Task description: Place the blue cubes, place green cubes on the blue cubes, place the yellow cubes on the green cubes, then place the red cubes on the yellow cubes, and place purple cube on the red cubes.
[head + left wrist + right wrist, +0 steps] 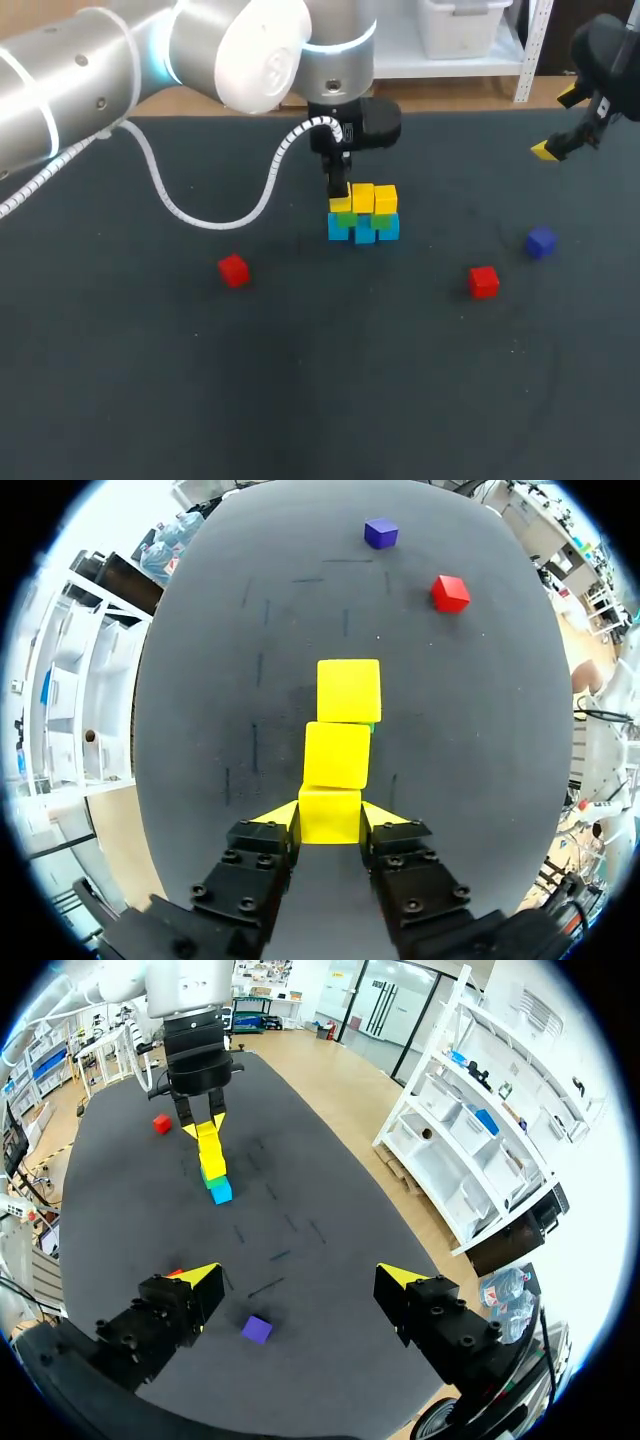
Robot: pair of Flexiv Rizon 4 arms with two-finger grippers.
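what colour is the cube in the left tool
Yellow. The cube held by the left tool shows best in the left wrist view.

The table top (300, 400) is dark and matt, like rough cloth; the yellow cubes (348, 690), red cubes (233, 270) and purple cube (256, 1329) look smooth and dull, maybe plastic; the left arm (80, 80) is silver metal with a shiny white cap; its curly cable (200, 217) is glossy white plastic; the left gripper (330, 817) looks matt black with tiny screws.
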